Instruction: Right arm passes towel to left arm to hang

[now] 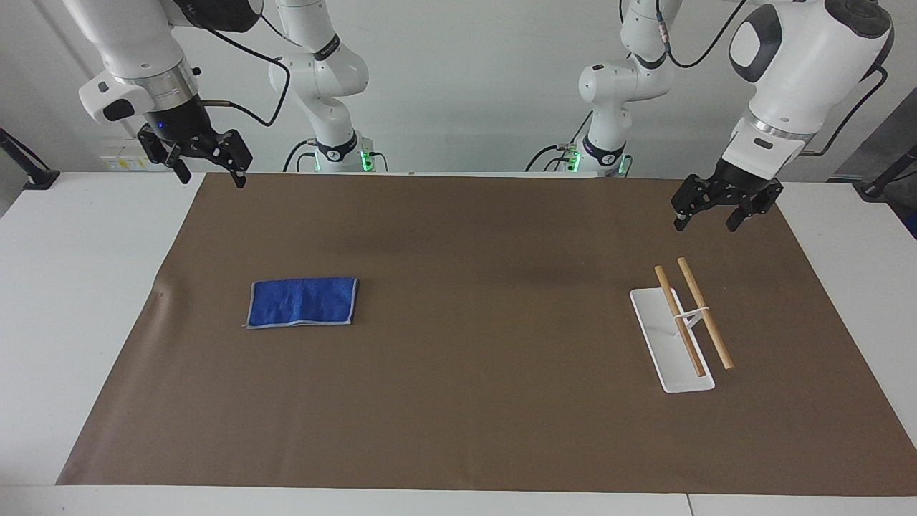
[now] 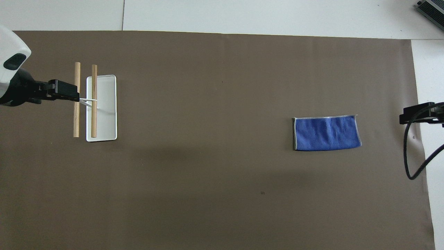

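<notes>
The blue towel (image 1: 302,302) (image 2: 326,133) lies flat on the brown mat, toward the right arm's end of the table. My right gripper (image 1: 211,175) (image 2: 414,116) hangs open and empty in the air over the mat's edge, well apart from the towel. At the other end, my left gripper (image 1: 707,222) (image 2: 66,92) is also open and empty, up in the air beside the rack. The rack is a white base (image 1: 670,358) (image 2: 105,104) carrying two wooden rods (image 1: 706,315) (image 2: 94,100) on a thin white stand.
The brown mat (image 1: 458,401) (image 2: 208,156) covers most of the white table (image 1: 71,287). A black cable (image 2: 411,163) loops down from the right arm's wrist. A dark device corner (image 2: 432,8) sits off the mat at the table's edge farthest from the robots.
</notes>
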Robot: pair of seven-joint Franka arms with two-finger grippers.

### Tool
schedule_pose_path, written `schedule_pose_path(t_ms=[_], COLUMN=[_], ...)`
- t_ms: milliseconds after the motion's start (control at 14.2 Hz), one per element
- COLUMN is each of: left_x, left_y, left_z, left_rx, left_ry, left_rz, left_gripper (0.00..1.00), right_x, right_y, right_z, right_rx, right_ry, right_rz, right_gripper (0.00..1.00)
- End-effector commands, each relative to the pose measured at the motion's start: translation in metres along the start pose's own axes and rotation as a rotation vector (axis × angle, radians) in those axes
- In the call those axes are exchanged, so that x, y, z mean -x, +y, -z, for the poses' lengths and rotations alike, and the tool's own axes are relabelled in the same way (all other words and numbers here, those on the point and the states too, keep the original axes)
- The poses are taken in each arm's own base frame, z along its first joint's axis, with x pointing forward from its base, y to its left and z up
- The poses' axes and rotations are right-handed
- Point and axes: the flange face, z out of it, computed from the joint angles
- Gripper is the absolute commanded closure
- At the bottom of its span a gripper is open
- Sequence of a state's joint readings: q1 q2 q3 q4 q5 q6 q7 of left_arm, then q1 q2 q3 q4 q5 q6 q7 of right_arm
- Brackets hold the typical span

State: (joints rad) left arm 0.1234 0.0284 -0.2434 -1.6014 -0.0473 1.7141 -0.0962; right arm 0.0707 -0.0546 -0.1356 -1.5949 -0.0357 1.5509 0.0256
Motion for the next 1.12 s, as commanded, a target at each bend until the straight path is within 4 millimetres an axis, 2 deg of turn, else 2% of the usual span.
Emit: schedule_pose_path(t_ms=[0,1053], left_x=[0.0100,0.0095], left_y=[-0.0009,0.0021], left_z=[0.0028,-0.0036], left_rx=[0.007,0.013], left_ry=[-0.007,0.025], left_rz=[0.005,0.071], left_gripper=[0.00,0.00], right_x=[0.0028,0.0060], right_y=[0.0008,-0.0006], right_z=[0.0010,-0.0035], right_rx=[0.004,0.003], right_ry=[0.014,0.003], right_rz=[-0.020,-0.010], right_gripper=[0.00,0.00])
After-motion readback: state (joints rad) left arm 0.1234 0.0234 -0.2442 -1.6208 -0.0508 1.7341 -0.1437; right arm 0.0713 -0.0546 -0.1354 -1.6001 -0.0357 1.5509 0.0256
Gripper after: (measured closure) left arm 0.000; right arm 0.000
